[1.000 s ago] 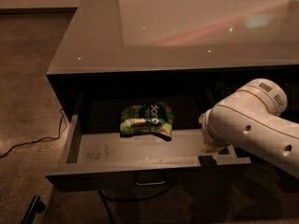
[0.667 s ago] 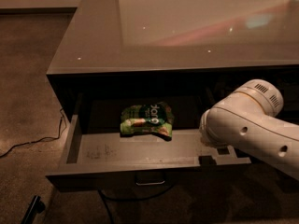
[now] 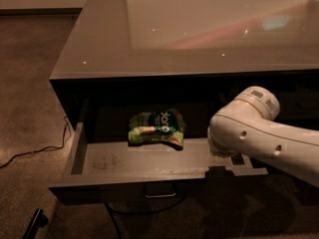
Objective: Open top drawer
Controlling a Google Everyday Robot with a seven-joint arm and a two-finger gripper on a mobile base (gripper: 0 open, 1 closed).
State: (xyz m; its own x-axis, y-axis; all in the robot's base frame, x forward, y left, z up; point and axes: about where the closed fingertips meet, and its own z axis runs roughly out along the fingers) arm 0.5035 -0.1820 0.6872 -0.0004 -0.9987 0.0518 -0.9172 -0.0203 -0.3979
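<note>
Camera view: drawer [image 3: 114, 159] at 6 o'clock under surface [image 3: 99, 54], pulled well out; bag [image 3: 157, 128] inside, centre; claw [image 3: 238, 164] at 4 o'clock over front rim, grip state cannot tell; step: opening seems near done; next: move further left over drawer front; open floor at 6, cable [image 3: 30, 151] at 9.

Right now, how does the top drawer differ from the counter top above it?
The counter top shines with reflections; the top drawer is dull and scuffed inside. The top drawer, holding a green bag, juts out past the counter top. The gripper is at its front right. Both are grey.
</note>
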